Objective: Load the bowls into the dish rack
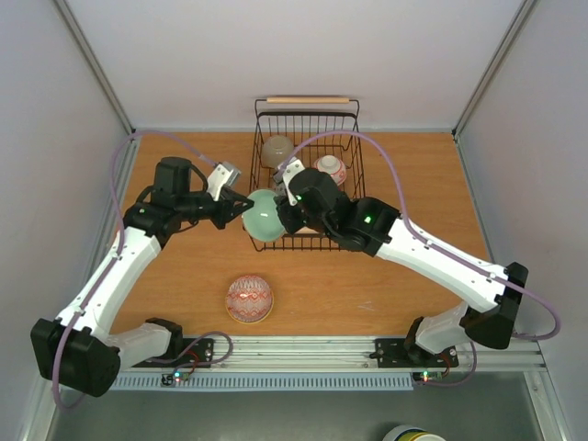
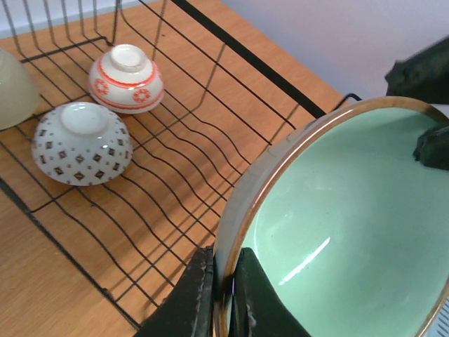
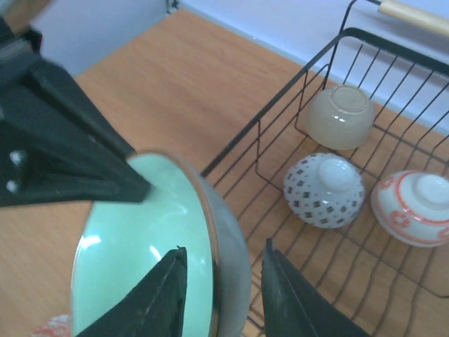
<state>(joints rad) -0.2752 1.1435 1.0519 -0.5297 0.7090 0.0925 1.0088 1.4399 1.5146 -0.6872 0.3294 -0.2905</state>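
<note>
A pale green bowl [image 1: 264,216] [image 2: 351,225] [image 3: 140,239] hangs on edge over the left side of the black wire dish rack [image 1: 358,184] [image 2: 175,161] [image 3: 295,74]. My left gripper [image 1: 243,209] [image 2: 223,256] is shut on its rim, one finger inside and one outside. My right gripper [image 1: 283,219] [image 3: 224,249] straddles the opposite rim with its jaws open, the outer finger clear of the wall. Three bowls lie upside down in the rack: beige [image 1: 277,150] [image 3: 342,116], white with dark dots [image 2: 82,142] [image 3: 323,189], white with red pattern [image 1: 331,168] [image 2: 127,77].
A red patterned bowl [image 1: 249,299] sits on the wooden table [image 1: 165,294] in front of the rack, between the two arms. The rack's wooden handle [image 1: 308,99] is at the far wall. The right arm lies across the rack's front right corner.
</note>
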